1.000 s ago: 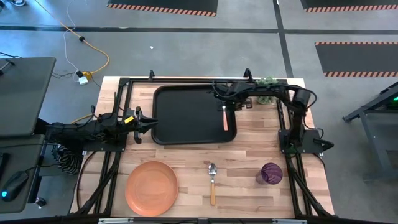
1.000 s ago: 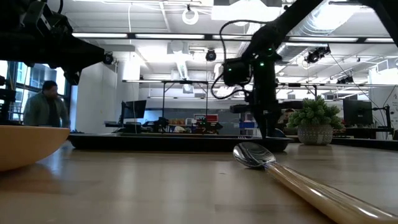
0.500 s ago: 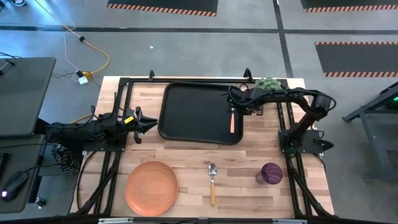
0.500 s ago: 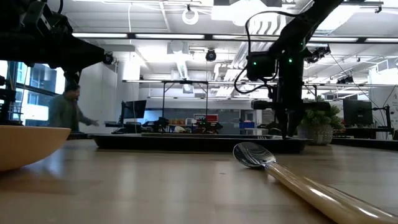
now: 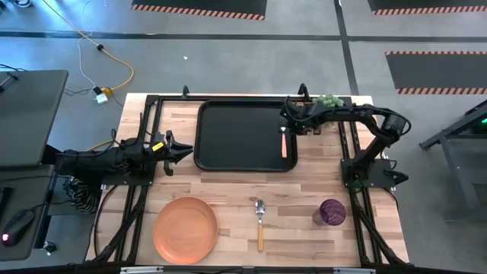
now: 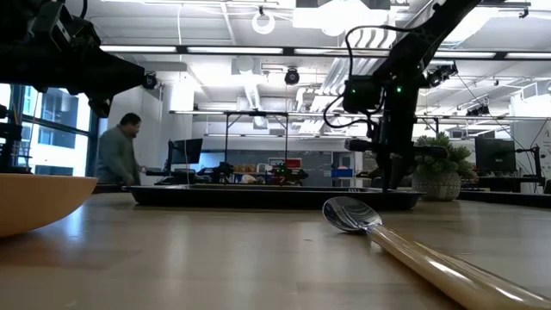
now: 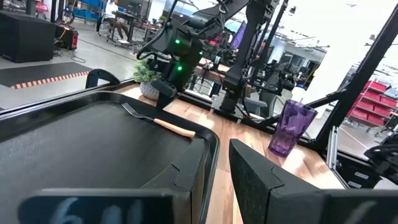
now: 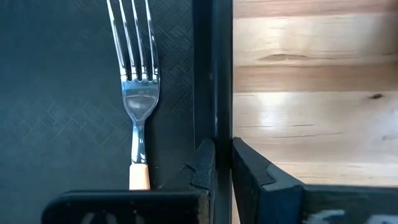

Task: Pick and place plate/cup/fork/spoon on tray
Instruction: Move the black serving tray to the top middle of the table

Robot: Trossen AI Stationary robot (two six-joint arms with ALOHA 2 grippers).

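The black tray (image 5: 236, 137) lies flat on the table's far middle, with the fork (image 5: 284, 144) on its floor along the right rim. My right gripper (image 5: 291, 125) is shut on that rim. My left gripper (image 5: 185, 151) is open and empty just left of the tray's left rim; in the left wrist view (image 7: 214, 162) the tray's corner lies ahead of it. The orange plate (image 5: 186, 230), the spoon (image 5: 259, 221) and the purple cup (image 5: 332, 212) rest on the table near its front edge. My right gripper pinches the tray's right rim (image 8: 216, 118) near its middle, one finger inside the tray and one outside it. The fingers (image 8: 202, 165) come from above, pointing down. The tray stays flat on the table.
A small green plant (image 5: 327, 101) stands at the far right corner, just behind my right gripper. Black frame rails run along the table's left, right and far sides. A person walks in the room behind the table in the low view (image 6: 116, 155).
My right gripper has gone toward the table's right edge and slightly toward the far edge, dragging the tray by its rim. The tray has slid along the table with the fork on it, away from my left gripper.
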